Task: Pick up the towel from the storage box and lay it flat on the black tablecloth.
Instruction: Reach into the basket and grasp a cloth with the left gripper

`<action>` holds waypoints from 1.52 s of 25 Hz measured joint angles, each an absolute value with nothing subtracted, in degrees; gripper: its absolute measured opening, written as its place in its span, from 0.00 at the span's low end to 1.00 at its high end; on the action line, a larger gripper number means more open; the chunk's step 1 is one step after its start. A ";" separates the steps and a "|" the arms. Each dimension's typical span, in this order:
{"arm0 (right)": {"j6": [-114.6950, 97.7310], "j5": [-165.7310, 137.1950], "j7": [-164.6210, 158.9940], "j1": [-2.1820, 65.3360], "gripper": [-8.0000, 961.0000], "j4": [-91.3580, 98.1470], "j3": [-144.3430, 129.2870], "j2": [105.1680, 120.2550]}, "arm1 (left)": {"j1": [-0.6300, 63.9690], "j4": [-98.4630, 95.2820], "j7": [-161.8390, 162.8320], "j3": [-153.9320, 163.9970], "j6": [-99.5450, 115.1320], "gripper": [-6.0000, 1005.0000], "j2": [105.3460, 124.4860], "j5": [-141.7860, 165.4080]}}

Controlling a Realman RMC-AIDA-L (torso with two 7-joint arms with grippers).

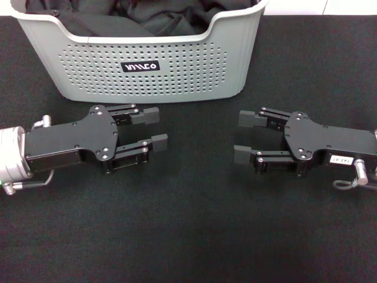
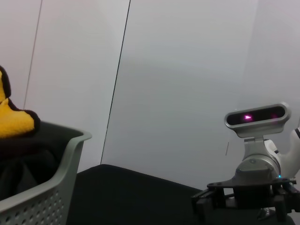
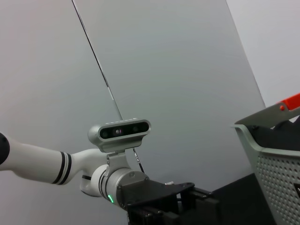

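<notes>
One corner of the towel (image 2: pixel 14 123), orange-yellow with black edging, pokes above dark cloths (image 1: pixel 165 17) inside the storage box (image 1: pixel 147 65). Both grippers hover above the black tablecloth (image 1: pixel 188 236) before it, facing each other: left gripper (image 1: pixel 152 130) and right gripper (image 1: pixel 247 137), jaws spread, empty.

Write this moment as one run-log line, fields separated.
left hand open, above black tablecloth | right hand open, same | towel in storage box
</notes>
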State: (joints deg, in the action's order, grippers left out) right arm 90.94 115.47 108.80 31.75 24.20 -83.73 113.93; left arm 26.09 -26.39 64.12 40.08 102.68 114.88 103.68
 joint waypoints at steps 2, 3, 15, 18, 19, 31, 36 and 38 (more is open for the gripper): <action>90.91 115.47 108.88 31.53 0.92 24.32 -83.62 114.07 | 25.99 -26.61 63.92 40.08 102.69 0.57 114.98 103.64; 90.82 115.46 108.92 31.52 0.92 24.35 -83.62 114.12 | 25.93 -26.72 63.72 40.08 102.68 0.57 115.01 103.66; 90.00 115.48 109.78 31.42 0.91 24.10 -83.59 114.42 | 25.25 -27.63 63.49 39.77 102.68 0.56 115.36 103.22; 85.68 115.74 111.01 30.98 0.91 23.02 -83.52 114.00 | 24.64 -32.02 67.50 39.47 103.48 0.56 115.60 100.80; 84.36 115.89 111.14 30.83 0.91 22.63 -83.50 113.88 | 24.30 -34.60 70.41 39.52 103.96 0.56 115.75 99.62; 83.07 115.97 113.66 28.34 0.91 21.64 -81.97 114.65 | 31.28 -76.69 98.66 41.05 99.08 0.56 118.48 98.45; 83.99 115.87 114.39 26.93 0.91 21.58 -80.56 115.29 | 38.84 -82.21 98.71 48.89 86.56 0.56 116.92 105.94; 84.07 115.84 114.61 26.55 0.91 21.52 -80.51 115.40 | 43.50 -81.72 101.94 52.71 81.82 0.56 116.25 113.62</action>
